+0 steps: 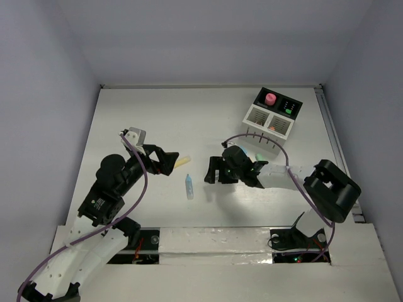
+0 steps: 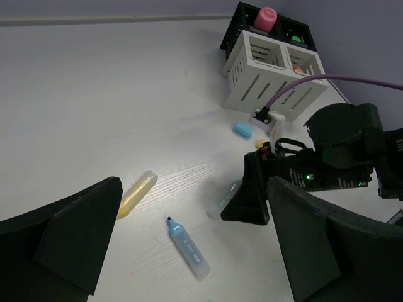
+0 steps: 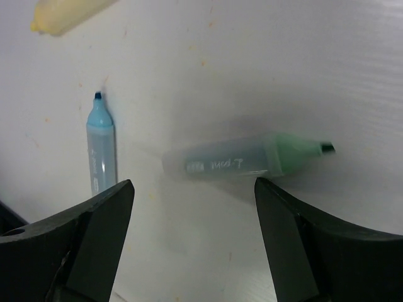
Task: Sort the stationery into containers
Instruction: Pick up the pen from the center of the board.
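Note:
A green-tipped pen (image 3: 245,160) lies flat on the table just beyond my right gripper (image 3: 194,189), which is open and holds nothing. From the left wrist, that pen (image 2: 222,198) is half hidden behind a right finger (image 2: 247,196). A blue pen (image 3: 101,148) (image 1: 189,187) lies to its left, and a yellow pen (image 1: 182,162) (image 2: 135,194) rests right in front of my open, empty left gripper (image 1: 170,162) (image 2: 192,185). The white slatted box (image 1: 267,123) and the black box (image 1: 284,104) joined to it stand at the back right. A pink-capped bottle (image 1: 270,99) stands in the black box.
A small blue chunk (image 2: 242,129) and a yellow bit (image 2: 260,143) lie in front of the white box (image 2: 271,78). The right arm's purple cable (image 2: 296,88) arcs past that box. The right gripper (image 1: 230,177) hangs low over the table's middle.

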Controlling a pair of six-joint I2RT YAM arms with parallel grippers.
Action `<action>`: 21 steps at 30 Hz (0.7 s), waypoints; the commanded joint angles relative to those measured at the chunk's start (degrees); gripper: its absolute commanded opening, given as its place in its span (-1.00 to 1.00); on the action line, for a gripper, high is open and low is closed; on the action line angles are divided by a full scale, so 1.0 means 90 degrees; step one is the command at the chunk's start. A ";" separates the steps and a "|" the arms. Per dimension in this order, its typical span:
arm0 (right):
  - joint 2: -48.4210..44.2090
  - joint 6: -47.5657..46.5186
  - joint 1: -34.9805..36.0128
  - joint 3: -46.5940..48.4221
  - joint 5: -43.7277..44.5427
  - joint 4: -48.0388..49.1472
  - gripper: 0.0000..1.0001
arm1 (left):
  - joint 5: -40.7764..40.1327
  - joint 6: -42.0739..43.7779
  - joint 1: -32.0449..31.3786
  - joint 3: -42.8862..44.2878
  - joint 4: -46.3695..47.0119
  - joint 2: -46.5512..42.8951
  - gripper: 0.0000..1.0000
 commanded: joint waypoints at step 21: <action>0.1024 -0.1428 0.0083 0.1540 0.1094 -0.2070 0.57 | 0.0054 0.0003 0.0023 0.0132 0.0193 -0.0056 0.98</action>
